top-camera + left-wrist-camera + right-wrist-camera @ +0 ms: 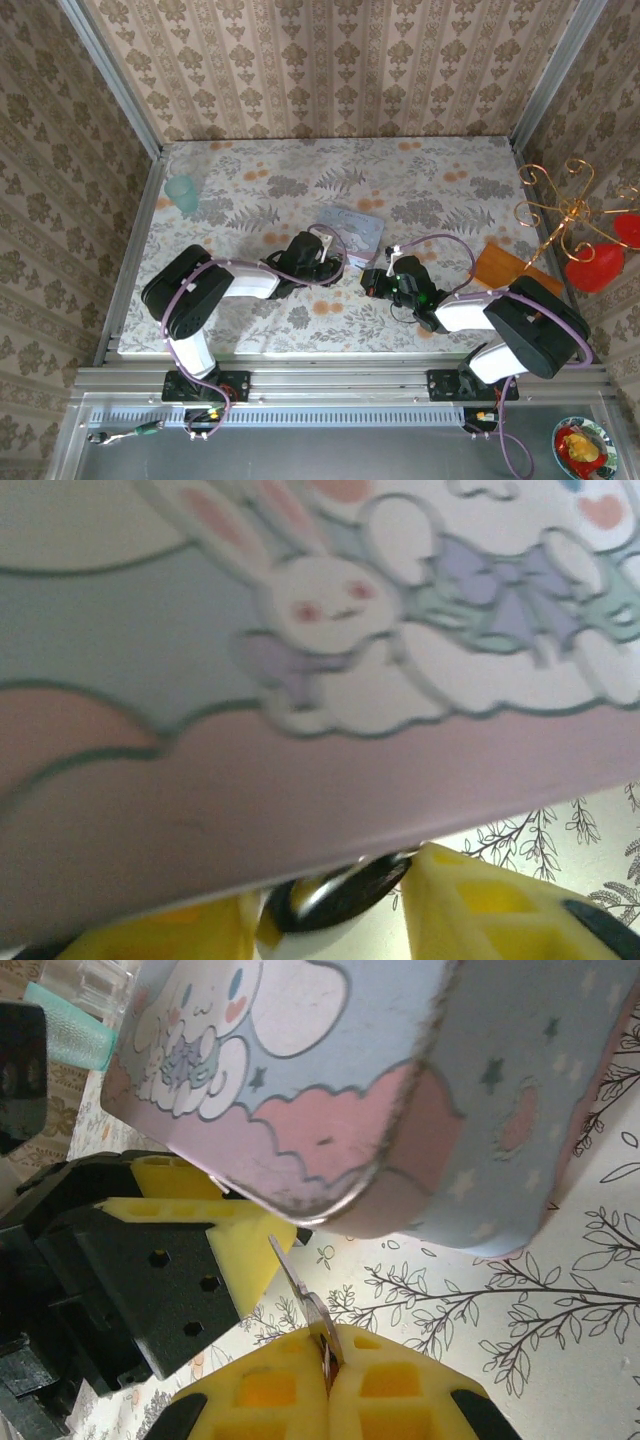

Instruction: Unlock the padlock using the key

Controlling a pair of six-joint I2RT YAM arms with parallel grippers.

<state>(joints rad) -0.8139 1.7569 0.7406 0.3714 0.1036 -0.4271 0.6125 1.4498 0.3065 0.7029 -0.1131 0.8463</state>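
Near edge: aluminium rail (340,385) with arm bases. Floral-print tablecloth (260,330) covers table. Mid-table: right gripper (328,1360) clamped on thin silvery key (295,1278). Facing it, left gripper (330,905), yellow fingers (480,900) narrow either side of small dark metal padlock (348,887) tucked under edge of pale blue cartoon-printed tin (357,230); actual grip unclear. Farther left: teal ribbed cup (183,193). Beige damask wallpaper (340,60) on three walls.

Cartoon tin (356,230) at centre, teal cup (183,193) far left
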